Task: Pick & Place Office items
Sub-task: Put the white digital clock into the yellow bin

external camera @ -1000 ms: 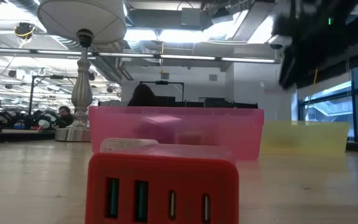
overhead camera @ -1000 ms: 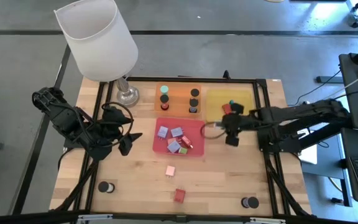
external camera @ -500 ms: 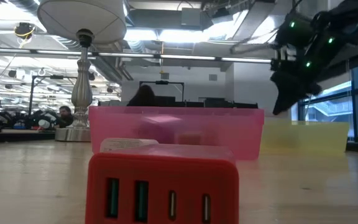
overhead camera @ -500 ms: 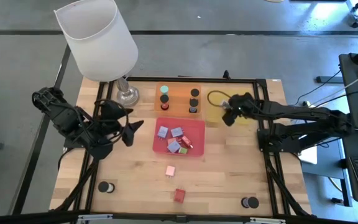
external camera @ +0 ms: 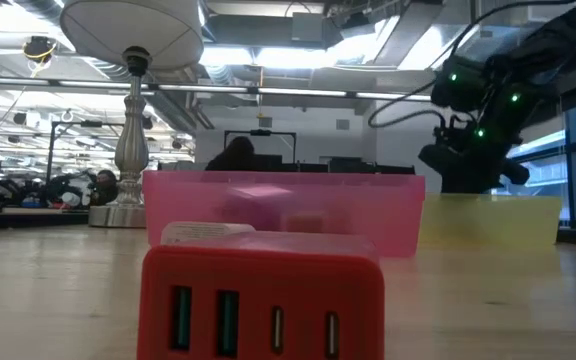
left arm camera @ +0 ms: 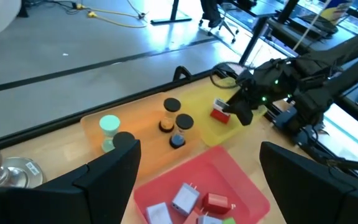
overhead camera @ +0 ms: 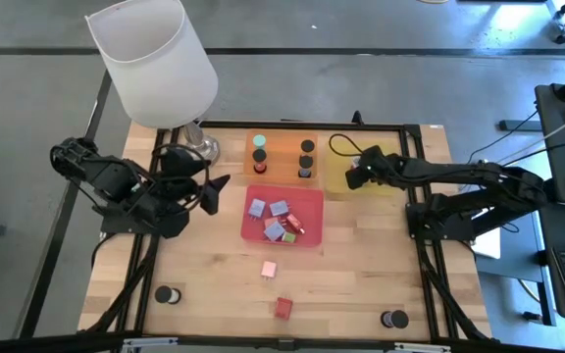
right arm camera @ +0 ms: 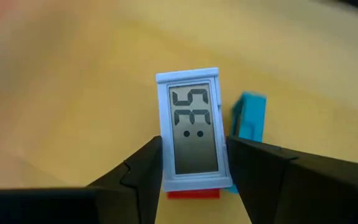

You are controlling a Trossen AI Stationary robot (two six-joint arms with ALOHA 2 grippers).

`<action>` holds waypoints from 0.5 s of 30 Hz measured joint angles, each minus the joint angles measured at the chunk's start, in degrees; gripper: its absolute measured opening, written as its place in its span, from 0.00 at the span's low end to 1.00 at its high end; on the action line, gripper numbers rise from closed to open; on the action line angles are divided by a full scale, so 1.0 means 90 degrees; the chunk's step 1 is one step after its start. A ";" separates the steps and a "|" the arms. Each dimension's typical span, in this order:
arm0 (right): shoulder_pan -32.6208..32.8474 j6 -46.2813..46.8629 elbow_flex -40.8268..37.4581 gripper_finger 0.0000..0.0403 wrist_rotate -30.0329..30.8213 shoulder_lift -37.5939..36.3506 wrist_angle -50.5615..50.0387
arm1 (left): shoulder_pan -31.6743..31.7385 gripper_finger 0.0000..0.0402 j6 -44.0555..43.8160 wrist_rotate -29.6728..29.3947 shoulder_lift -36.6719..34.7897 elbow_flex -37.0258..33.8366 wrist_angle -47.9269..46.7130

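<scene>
My right gripper hangs over the yellow tray and is shut on a small flat white rectangle with a digit display. Under it on the tray lie a teal rectangle and a red one. My left gripper is open and hovers between the lamp base and the red tray, touching nothing. The red tray holds lavender-blue, red and green blocks. Black cylinders stand upright on the orange tray. My right gripper pinches the white rectangle between its two fingers, one on each long side edge, at the end nearest the wrist. The display face is turned toward the wrist camera. The fingers point down at the yellow tray. Whether the piece touches the tray I cannot tell.
Loose on the near table lie a pink block, a red charger block and two black cylinders. The white-shaded lamp stands at the far left. A black frame borders the table.
My right gripper has moved from the red tray's right edge toward the far side, over the yellow tray, and has come down close above its wall. My left gripper has drifted toward the far edge, closer to the lamp base, still open.
</scene>
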 joint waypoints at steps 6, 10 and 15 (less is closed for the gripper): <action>-0.0085 0.0334 0.0004 0.41 -0.0292 0.0571 0.0043 | 0.0108 0.81 0.0000 0.0069 0.0036 0.0000 0.0001; -0.0085 0.0335 0.0019 0.41 -0.0229 0.0691 0.0112 | 0.0108 0.81 0.0000 0.0162 0.0032 0.0000 0.0002; -0.0087 0.0325 0.0021 0.41 -0.0197 0.0669 0.0206 | 0.0108 0.81 0.0000 0.0241 0.0032 0.0000 0.0002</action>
